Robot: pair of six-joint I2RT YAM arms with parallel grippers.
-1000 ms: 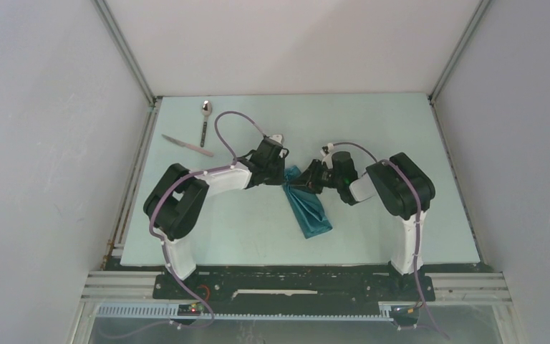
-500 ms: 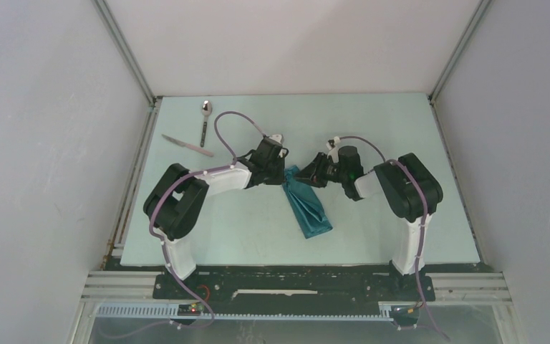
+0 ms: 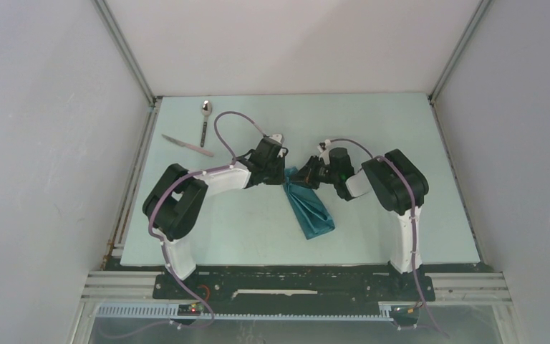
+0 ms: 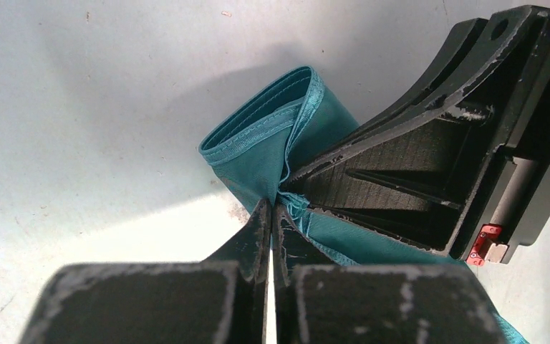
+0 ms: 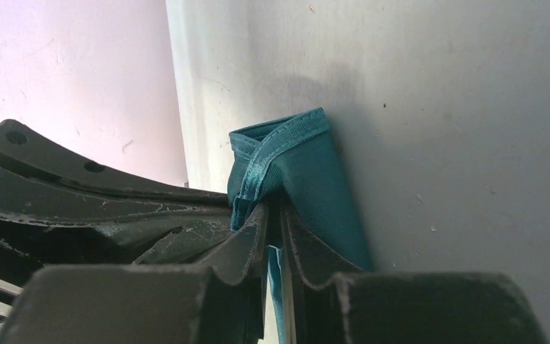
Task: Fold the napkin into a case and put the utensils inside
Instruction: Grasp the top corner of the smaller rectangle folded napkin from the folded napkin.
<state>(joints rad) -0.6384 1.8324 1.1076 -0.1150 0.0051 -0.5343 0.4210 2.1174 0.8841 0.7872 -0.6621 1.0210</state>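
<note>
The teal napkin [image 3: 309, 208] lies as a narrow folded strip in the middle of the table, running from its far end near the grippers toward the near right. My left gripper [image 3: 284, 174] is shut on the far end's left side; the pinched cloth shows in the left wrist view [image 4: 272, 143]. My right gripper [image 3: 302, 176] is shut on the same end from the right; the cloth shows in the right wrist view [image 5: 301, 179]. The two grippers almost touch. The spoon [image 3: 205, 120] and the knife [image 3: 186, 145] lie apart at the far left.
The pale green table [image 3: 372, 129] is walled by a metal frame and white panels on the left, right and back. The left arm's purple cable [image 3: 233, 122] loops above the table near the utensils.
My right gripper drew back to the right half a second ago and has now come back onto the napkin's far end. The near end of the strip shifted slightly right. The left arm has held still.
</note>
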